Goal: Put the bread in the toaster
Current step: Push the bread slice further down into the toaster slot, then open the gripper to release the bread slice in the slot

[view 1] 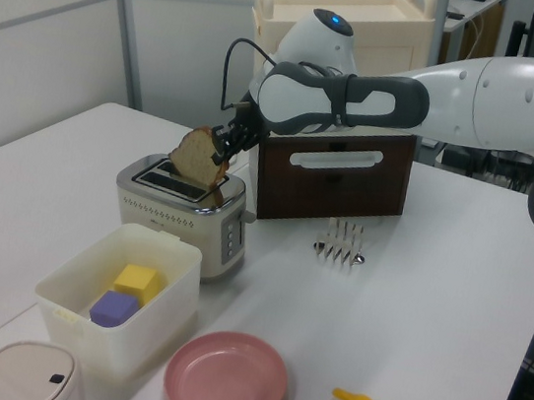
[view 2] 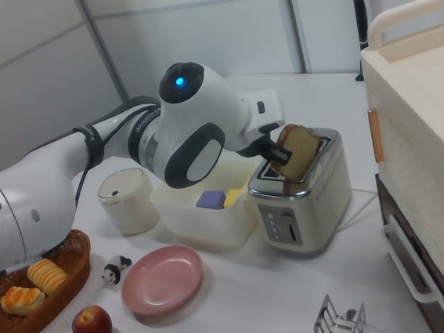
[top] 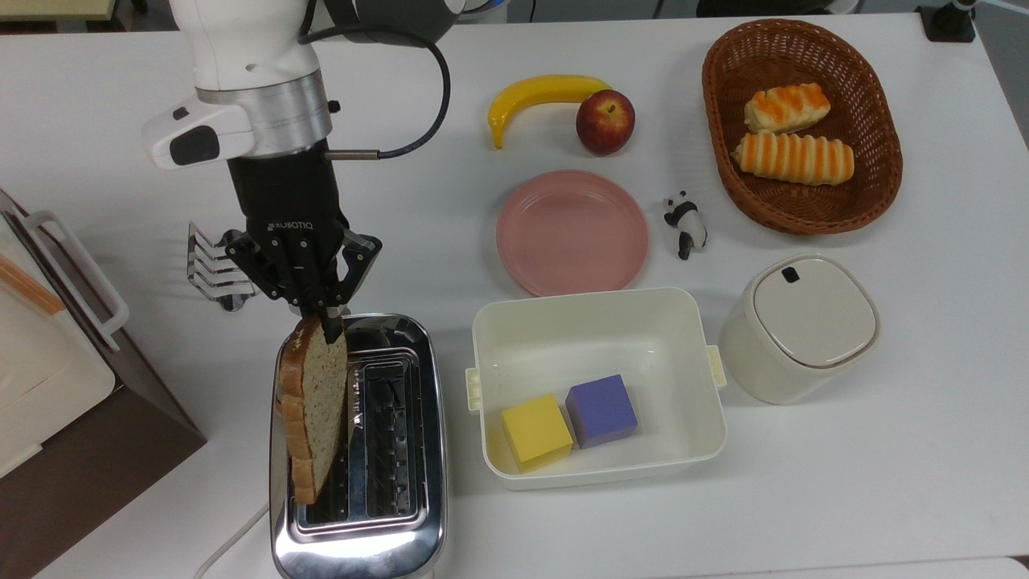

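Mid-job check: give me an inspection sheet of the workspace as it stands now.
Surface: white table.
Job's things: tan bread slice tilted, lower edge at chrome toaster's slot nearest the top view's left.
Clutter: pink plate; white tub with yellow and purple cubes; wicker basket of rolls; banana, apple, panda figure, lidded bin, toast rack.
Grippers: gripper jaws shut on bread.
Cables: white toaster cord; black arm cable.
Surroundings: brown-and-cream cabinet.

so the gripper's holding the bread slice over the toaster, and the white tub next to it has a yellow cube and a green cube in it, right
Not quite: the second cube is purple, not green. The top view shows a yellow cube and a purple cube side by side in the white tub. The rest holds: the gripper grips the bread above the toaster.
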